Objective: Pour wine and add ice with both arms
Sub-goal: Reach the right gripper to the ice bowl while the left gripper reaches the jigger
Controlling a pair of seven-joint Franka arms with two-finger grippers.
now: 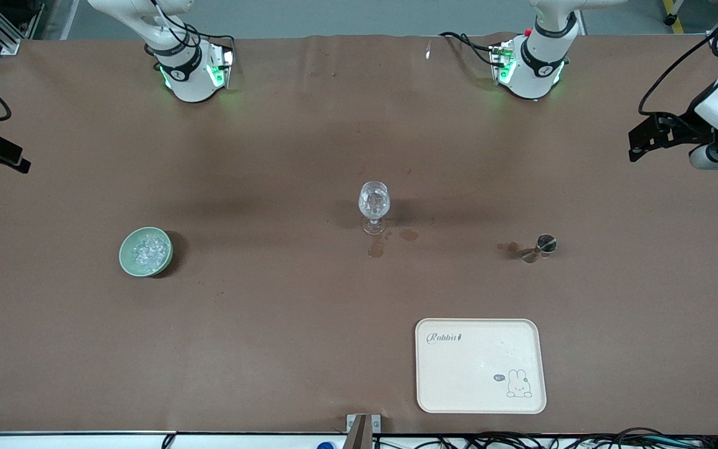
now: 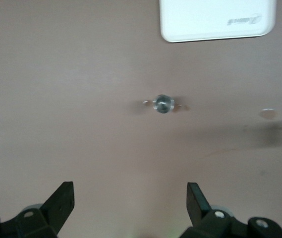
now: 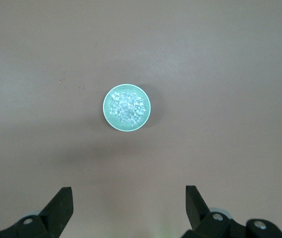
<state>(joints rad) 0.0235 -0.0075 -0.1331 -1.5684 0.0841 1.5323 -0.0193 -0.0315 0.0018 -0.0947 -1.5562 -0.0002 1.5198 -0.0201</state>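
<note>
Stood with bases at the top edge of the desk, both arms drawn back and raised, waiting. Left arm point(image 1: 543, 59) rose from its base at its own end of the desk. Right arm point(image 1: 184, 62) rose likewise from its base at the other end. Held high over the bare brown desk, left tool point(image 2: 131, 201) pointed down with its two black fingers point(image 2: 61, 203) spread wide, nothing between them. Hung just as high, right tool point(image 3: 129, 201) faced down too, fingers point(image 3: 60, 204) parted wide and empty.
</note>
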